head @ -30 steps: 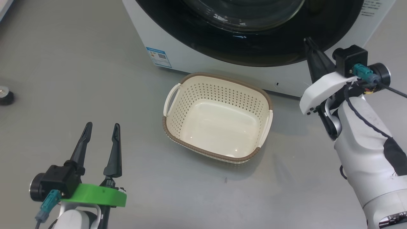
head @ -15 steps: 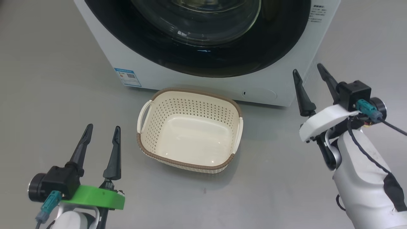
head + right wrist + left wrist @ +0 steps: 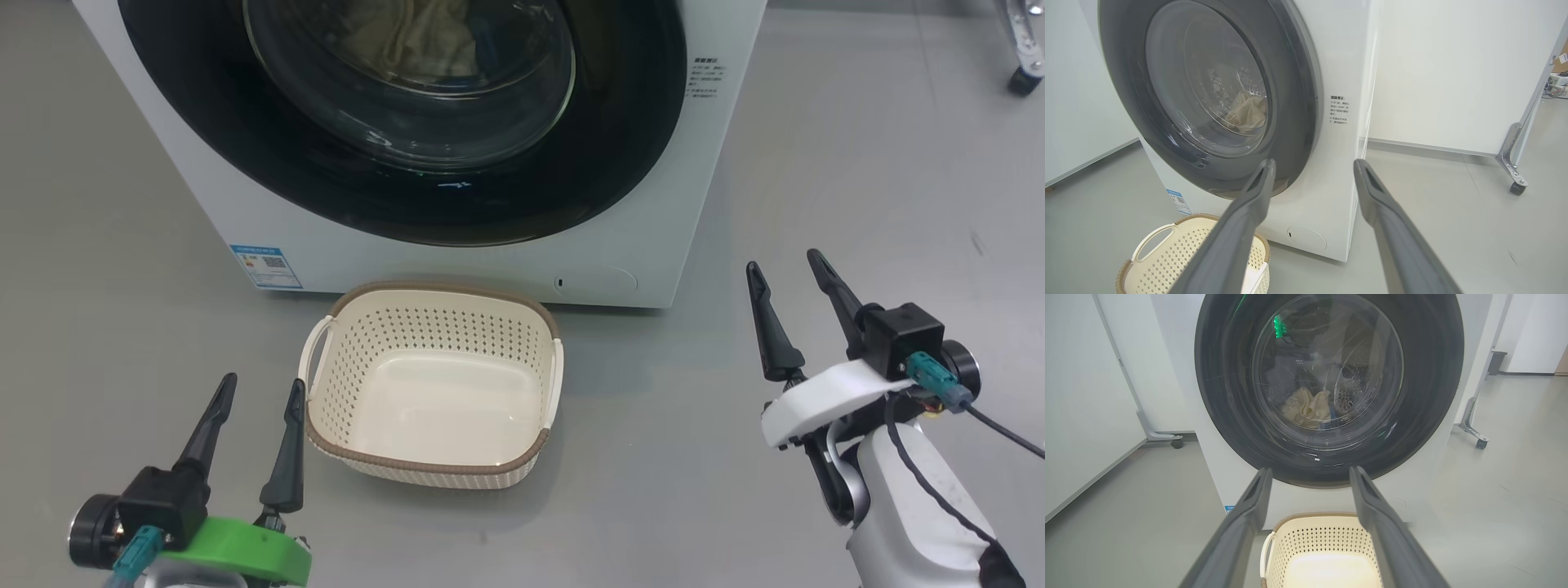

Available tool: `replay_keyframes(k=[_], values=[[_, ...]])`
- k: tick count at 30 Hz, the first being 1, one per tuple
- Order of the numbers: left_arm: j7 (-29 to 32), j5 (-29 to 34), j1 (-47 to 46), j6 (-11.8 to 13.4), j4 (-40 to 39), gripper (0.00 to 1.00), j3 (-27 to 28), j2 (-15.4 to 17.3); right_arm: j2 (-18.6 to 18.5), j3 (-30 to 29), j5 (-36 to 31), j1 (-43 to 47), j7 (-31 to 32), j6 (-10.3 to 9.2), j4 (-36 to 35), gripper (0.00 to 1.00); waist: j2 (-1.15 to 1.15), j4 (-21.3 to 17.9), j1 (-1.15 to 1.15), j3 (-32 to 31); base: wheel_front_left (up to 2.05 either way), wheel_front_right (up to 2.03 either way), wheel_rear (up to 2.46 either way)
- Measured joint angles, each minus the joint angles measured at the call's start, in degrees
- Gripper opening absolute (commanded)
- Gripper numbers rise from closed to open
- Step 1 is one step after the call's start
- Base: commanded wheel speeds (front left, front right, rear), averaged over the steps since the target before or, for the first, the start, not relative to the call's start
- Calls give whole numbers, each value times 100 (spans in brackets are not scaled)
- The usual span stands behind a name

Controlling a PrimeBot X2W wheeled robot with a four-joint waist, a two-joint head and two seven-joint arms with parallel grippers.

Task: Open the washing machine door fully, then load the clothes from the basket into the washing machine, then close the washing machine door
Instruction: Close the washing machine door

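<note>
The white washing machine [image 3: 694, 163] stands ahead, and its black-rimmed washing machine door [image 3: 620, 147] lies flat against the front. Pale yellow clothes [image 3: 424, 41] show through the glass inside the drum, as they do in the wrist views [image 3: 1306, 410] [image 3: 1247, 112]. On the floor before it sits the cream basket [image 3: 424, 469] with nothing in it. My left gripper [image 3: 263, 382] is open, just left of the basket. My right gripper [image 3: 782, 261] is open, right of the machine's corner, holding nothing. Both point toward the door [image 3: 1425, 375] [image 3: 1294, 102].
A blue label [image 3: 265, 265] marks the machine's lower left. Wheeled frame legs stand on the grey floor at the right [image 3: 1020, 77] [image 3: 1515, 179] and left [image 3: 1167, 439] of the machine. White panels flank it.
The head camera has shifted, so more of the machine shows. My right gripper went from shut at the door's rim to open and now hangs apart from the machine. The left arm keeps its pose.
</note>
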Motion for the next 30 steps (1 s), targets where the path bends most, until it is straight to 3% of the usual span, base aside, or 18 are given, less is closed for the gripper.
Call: replay_keyframes(k=[30], values=[[105, 8, 623, 85, 4, 100, 85, 104, 129, -156, -53, 2053, 1, -400, -1304, 100, 0, -621, 0, -914, 0, 0, 0]])
